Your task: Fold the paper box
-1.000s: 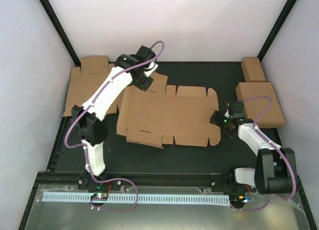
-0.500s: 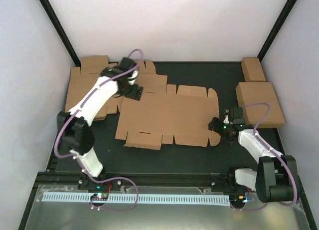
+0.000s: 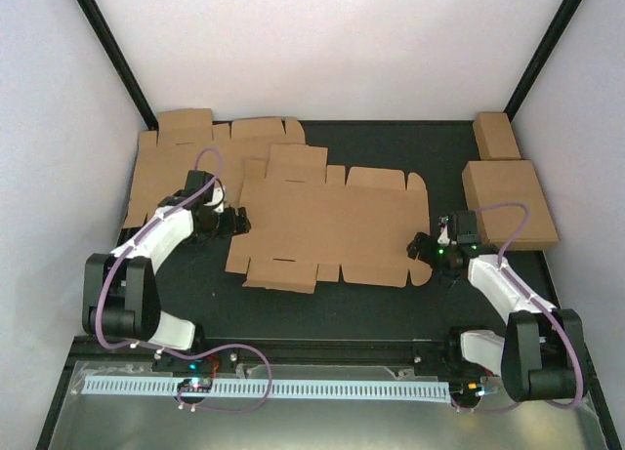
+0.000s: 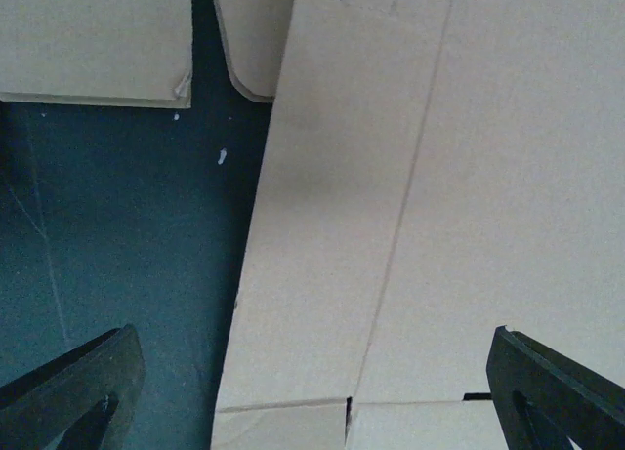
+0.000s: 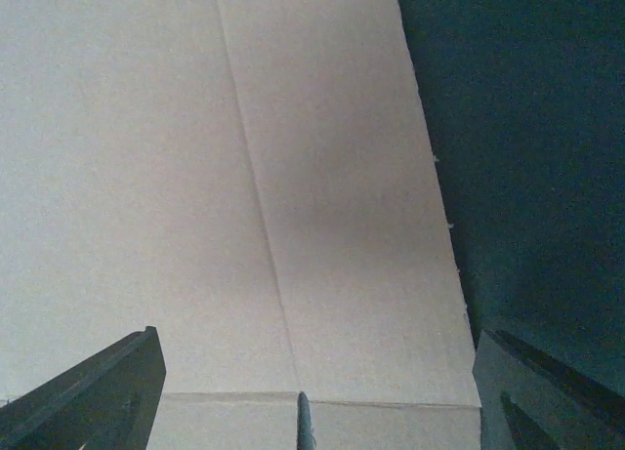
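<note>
Flat cardboard sheets (image 3: 166,167) left; small box (image 3: 496,136), larger box (image 3: 508,204) right.

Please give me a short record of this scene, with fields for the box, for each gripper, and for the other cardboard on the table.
task object: paper box, a flat sheet that looks unfolded, in the middle of the dark table
left arm: left gripper open, over the sheet's left edge, holding nothing
right arm: right gripper open, over the sheet's right edge, holding nothing
other cardboard: flat sheets at back left; folded box and small box on the right
progress: no flap raised yet
</note>
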Robot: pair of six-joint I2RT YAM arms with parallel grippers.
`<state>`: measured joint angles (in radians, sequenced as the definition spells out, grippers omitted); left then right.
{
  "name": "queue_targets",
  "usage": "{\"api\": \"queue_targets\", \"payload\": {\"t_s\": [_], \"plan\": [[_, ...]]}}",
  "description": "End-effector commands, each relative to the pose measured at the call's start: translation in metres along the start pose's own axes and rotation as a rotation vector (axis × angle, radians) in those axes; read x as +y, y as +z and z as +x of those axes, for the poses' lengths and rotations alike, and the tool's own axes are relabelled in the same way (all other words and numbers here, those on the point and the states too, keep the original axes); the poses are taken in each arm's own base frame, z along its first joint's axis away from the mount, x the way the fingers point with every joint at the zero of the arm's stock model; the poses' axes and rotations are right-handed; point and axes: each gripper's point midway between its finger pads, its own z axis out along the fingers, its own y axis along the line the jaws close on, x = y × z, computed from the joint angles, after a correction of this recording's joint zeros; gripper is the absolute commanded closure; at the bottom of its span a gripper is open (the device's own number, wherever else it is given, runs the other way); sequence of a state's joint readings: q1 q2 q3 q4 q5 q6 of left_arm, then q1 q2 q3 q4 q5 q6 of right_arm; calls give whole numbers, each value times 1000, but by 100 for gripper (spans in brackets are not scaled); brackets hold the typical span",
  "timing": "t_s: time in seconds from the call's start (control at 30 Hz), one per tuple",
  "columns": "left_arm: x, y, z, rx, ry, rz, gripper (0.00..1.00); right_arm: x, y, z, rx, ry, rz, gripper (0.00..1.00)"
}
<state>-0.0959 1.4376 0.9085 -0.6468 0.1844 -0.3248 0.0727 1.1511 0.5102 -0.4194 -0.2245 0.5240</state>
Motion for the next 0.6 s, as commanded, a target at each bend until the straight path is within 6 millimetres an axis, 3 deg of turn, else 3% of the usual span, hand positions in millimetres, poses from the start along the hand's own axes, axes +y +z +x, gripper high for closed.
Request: {"api": "queue_targets", "payload": {"t_s": [0.0,0.27,0.47,0.57], "plan": [[-15,1,-23,-71,-33,144,1,8,-2,-3,14,-24,-22,10],[2,31,-20,13,-65,136,4,11,4,7,67,-24,-43,11],[2,44,-14,40,-103,157,4,12,4,11,74,-25,-55,11],[-8,49,-9,62,-106,228,7,15,5,13,85,-27,-67,11]]}}
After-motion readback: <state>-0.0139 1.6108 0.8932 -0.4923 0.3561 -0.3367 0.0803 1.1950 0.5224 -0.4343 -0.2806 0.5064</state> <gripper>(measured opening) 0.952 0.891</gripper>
